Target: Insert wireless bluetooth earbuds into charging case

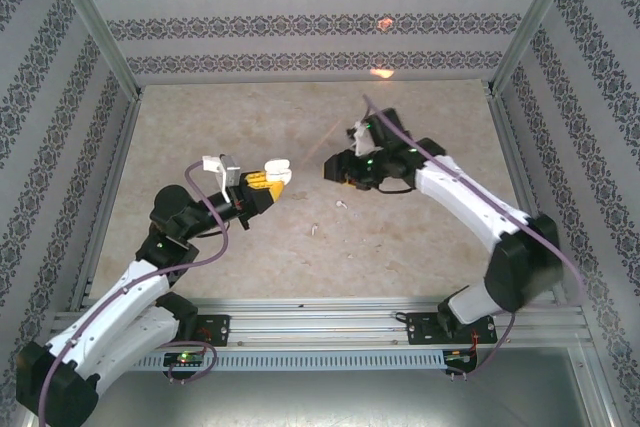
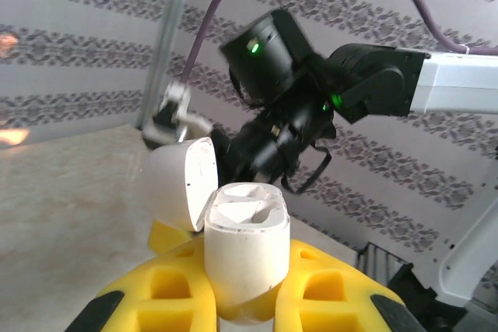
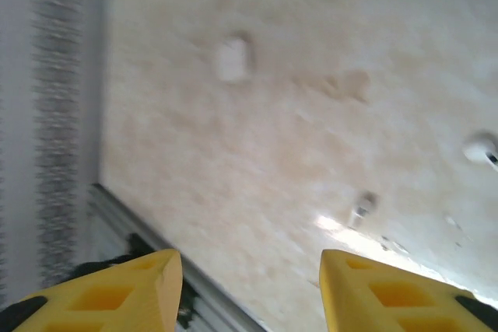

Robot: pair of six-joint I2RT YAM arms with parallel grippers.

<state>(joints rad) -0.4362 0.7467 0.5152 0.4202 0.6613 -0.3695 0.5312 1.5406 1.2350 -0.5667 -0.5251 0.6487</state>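
- The desk (image 1: 430, 247) is a pale mottled surface, boxed in by wallpaper-patterned walls (image 1: 300, 27) and metal corner posts (image 1: 88, 22).
- Two earbuds lie loose on the desk near its middle: one earbud (image 1: 341, 205) below the right jaws, a second earbud (image 1: 313, 230) a little nearer the arm bases. Both are apart from either arm.
- In the right wrist view, small white specks on the desk are too blurred to name.
- The charging case (image 2: 245, 258) is off the desk, clenched upright in the left jaws between yellow fingers (image 2: 159, 289). Its lid (image 2: 180, 184) is hinged open and tilts to the left in the left wrist view, so two hollow wells face up.
- The left arm (image 1: 130, 292) reaches forward and inward, carrying the case (image 1: 278, 172) towards the desk's centre.
- The right arm (image 1: 465, 197) bends in from the far right, and its black wrist (image 2: 284, 75) faces the open case across a short gap.
- The right jaws are released: their yellow fingers (image 3: 128, 289) stand well apart over bare desk, grasping nothing.
- A purple cable (image 1: 215, 247) loops along the left arm.
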